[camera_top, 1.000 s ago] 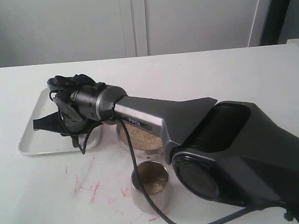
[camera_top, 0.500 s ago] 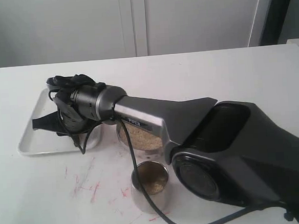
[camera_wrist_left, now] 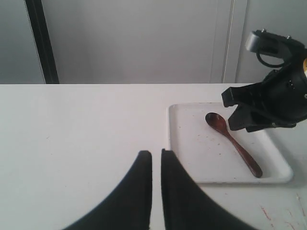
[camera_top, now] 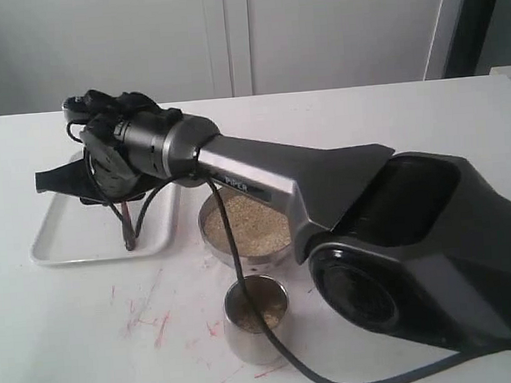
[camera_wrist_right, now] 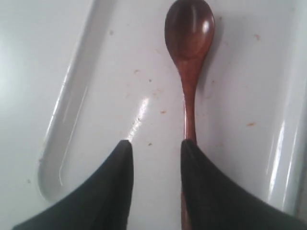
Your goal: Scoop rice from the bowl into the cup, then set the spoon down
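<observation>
The dark wooden spoon [camera_wrist_right: 189, 28] lies flat in the white tray [camera_wrist_right: 72, 96], head away from my right gripper [camera_wrist_right: 156, 142]. That gripper is open and holds nothing. Its handle runs under one fingertip [camera_wrist_right: 192, 148]. In the exterior view the right gripper [camera_top: 44, 182] hovers above the tray [camera_top: 58, 249], with the spoon's handle [camera_top: 129, 228] below it. The steel bowl [camera_top: 213, 240] holds rice [camera_top: 249, 223]. The steel cup [camera_top: 258, 327] stands in front of it with rice inside. My left gripper [camera_wrist_left: 156, 155] is slightly open, over bare table beside the tray [camera_wrist_left: 180, 143].
The right arm's large dark body [camera_top: 399, 234] stretches from the lower right across the bowl's far side, and its cable [camera_top: 246, 306] hangs over the bowl and cup. Red scribble marks [camera_top: 150, 317] stain the table. A white wall stands behind.
The right gripper's jaws have spread and let go of the spoon, which now lies in the tray. The gripper and forearm have risen, uncovering more of the bowl.
</observation>
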Motion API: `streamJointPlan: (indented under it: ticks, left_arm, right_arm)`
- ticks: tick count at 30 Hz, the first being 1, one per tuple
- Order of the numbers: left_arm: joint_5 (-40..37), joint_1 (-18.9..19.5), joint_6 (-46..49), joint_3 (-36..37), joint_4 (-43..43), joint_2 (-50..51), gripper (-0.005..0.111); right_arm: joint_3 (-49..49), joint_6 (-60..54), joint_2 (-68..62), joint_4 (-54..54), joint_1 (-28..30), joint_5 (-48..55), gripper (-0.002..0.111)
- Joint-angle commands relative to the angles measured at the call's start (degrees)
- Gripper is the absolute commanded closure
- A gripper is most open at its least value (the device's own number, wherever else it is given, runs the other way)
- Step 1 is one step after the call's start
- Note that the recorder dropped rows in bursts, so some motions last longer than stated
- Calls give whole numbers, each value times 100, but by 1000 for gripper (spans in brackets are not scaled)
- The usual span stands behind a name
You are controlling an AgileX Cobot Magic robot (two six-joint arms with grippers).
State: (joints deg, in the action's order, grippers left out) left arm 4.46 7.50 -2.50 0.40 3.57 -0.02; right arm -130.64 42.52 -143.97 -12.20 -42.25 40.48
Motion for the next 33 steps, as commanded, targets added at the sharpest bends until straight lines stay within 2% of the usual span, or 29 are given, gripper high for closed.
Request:
streamJointPlan:
  ticks: [1, 9, 13, 26, 33]
  left_arm:
    - [23, -24, -31, -40, 26, 2, 92]
    - [23, -24, -31, -40, 26, 2, 92]
    - [23, -24, -31, -40, 26, 2, 92]
    - [23, -24, -31, -40, 26, 2, 92]
    - [23, -24, -31, -40, 26, 2, 92]
  right_arm:
    - [-19, -992, 275, -12, 47, 371, 75]
    - [-6, -1997, 695, -107, 47, 932, 75]
    - [4, -2424, 879, -96, 15, 1050, 80]
    - [51, -3049, 1250, -18, 11, 1539, 82]
    - [1179, -3582, 1961, -9, 298, 1417, 91]
